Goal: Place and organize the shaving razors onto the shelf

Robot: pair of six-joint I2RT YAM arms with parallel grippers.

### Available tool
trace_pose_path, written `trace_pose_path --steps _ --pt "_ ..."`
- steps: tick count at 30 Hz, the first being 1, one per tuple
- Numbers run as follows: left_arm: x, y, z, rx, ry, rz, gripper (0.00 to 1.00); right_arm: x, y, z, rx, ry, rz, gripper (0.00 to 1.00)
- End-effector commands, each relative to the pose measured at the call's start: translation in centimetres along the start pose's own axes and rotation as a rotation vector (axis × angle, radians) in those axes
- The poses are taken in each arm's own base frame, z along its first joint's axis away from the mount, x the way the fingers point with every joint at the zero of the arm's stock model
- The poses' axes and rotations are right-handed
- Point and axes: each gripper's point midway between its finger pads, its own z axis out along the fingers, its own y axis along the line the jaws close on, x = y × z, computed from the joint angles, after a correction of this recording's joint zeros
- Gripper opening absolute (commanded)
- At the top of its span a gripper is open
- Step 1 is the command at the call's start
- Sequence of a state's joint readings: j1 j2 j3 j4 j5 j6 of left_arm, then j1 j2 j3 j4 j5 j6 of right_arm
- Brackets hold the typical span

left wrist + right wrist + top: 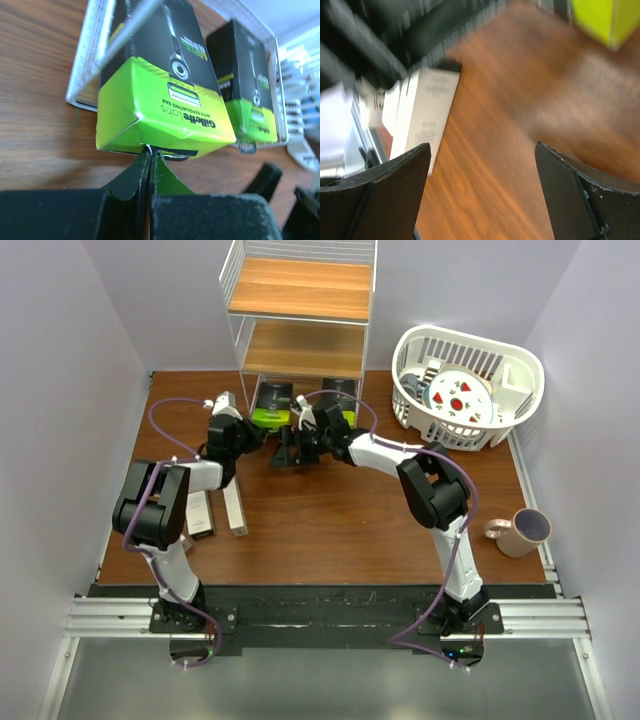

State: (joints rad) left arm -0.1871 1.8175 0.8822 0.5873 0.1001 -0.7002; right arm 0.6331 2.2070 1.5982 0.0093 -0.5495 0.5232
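- The white wire shelf (300,288) stands at the middle of the worktop's (330,530) far edge. Its two upper wooden tiers are bare.
- Two black Gillette Labs razor packs with lime-green ends lie side by side on the lowest tier, green ends toward the arms. The left pack (165,107) juts out over the wire front rail, and the right pack (245,100) sits further in.
- Two slim white cartons (235,505) lie on the worktop near its left edge, beside the left arm's elbow.
- A white slatted basket (520,365) holding plates sits at the far right corner, and a purple-rimmed mug (522,532) near the right edge.
- Both arms crowd the space in front of the lowest tier.
- Left tool (150,152): clenched, its tips pressed together against the lower edge of the left pack's green end and grasping nothing.
- Right tool (482,150): spread wide and empty over bare wood in a blurred view, a white carton (427,107) lying beyond its finger.
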Motion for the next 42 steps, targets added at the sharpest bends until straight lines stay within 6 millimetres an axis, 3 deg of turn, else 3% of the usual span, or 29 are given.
trace_pose_path --steps 1,2,3,6,9,13,20,25,27,28,29,31,32,34,35,37,38,39,40,42 --pt "-6.3 -0.2 0.4 -0.003 -0.196 -0.075 0.0 -1.7 2.1 -5.7 -0.045 0.021 -0.067 0.9" --pt "-6.2 0.1 0.5 -0.008 -0.194 -0.093 0.0 -2.6 1.8 -7.3 -0.034 0.002 -0.097 0.9" --pt "-5.5 0.6 0.7 -0.016 -0.18 -0.104 0.0 -1.7 0.8 -8.2 -0.005 0.032 -0.072 0.9" --pt "-4.4 0.8 1.3 0.002 -0.148 -0.138 0.0 -2.1 -1.6 -11.2 0.06 0.037 -0.048 0.9" --pt "-4.6 1.2 2.0 0.001 -0.152 -0.177 0.0 -2.7 -3.1 -13.2 0.123 0.06 -0.086 0.9" --pt "-5.1 0.6 3.5 0.06 -0.15 -0.201 0.0 -3.4 -3.4 -15.1 0.167 0.058 -0.162 0.9" --pt "-5.2 0.5 6.1 0.087 -0.137 -0.253 0.0 -0.8 -4.2 -16.8 0.218 0.133 -0.203 0.9" --pt "-4.7 0.6 6.5 0.078 -0.111 -0.264 0.01 -0.9 -4.4 -16.9 0.223 0.131 -0.213 0.9" --pt "-4.8 0.4 5.8 0.084 -0.101 -0.262 0.1 -0.8 -4.2 -16.9 0.212 0.129 -0.214 0.9" --pt "-4.5 0.1 5.3 0.101 -0.076 -0.257 0.25 -1.0 -4.2 -17.1 0.208 0.124 -0.217 0.9" --pt "-5.4 -0.8 4.5 0.122 -0.079 -0.248 0.31 -0.9 -4.2 -17.2 0.199 0.121 -0.211 0.9" --pt "-4.6 -0.7 3.2 0.118 -0.018 -0.231 0.47 -1.4 -4.1 -17.4 0.19 0.1 -0.22 0.9" --pt "-5.6 -1.6 2.0 0.136 -0.022 -0.216 0.51 -1.4 -4.2 -17.5 0.187 0.095 -0.219 0.9" --pt "-5.2 -1.5 0.4 0.13 0.018 -0.187 0.57 -1.8 -3.6 -17.4 0.161 0.071 -0.234 0.9" --pt "-6.5 -2.5 -1.0 0.147 -0.001 -0.161 0.59 -1.5 -3.6 -17.3 0.151 0.072 -0.232 0.9" --pt "-6.2 -1.9 -2.6 0.09 0.045 -0.13 0.65 -1.9 -3.0 -17.3 0.125 0.043 -0.243 0.9" --pt "-7.1 -2.3 -3.9 0.073 0.038 -0.059 0.65 -1.4 -3.0 -17.2 0.116 0.048 -0.237 0.9" --pt "-7.9 -2.0 -4.6 0.029 0.042 -0.033 0.66 -1.6 -2.9 -17.1 0.107 0.033 -0.249 0.9" --pt "-6.4 0.2 -5.7 -0.091 0.111 -0.004 0.66 -1.6 -2.4 -17.3 0.09 0.025 -0.253 0.89" --pt "-6.5 1.3 -7.8 -0.179 0.118 0.038 0.67 -1.4 -2.2 -17.1 0.074 0.017 -0.263 0.89"
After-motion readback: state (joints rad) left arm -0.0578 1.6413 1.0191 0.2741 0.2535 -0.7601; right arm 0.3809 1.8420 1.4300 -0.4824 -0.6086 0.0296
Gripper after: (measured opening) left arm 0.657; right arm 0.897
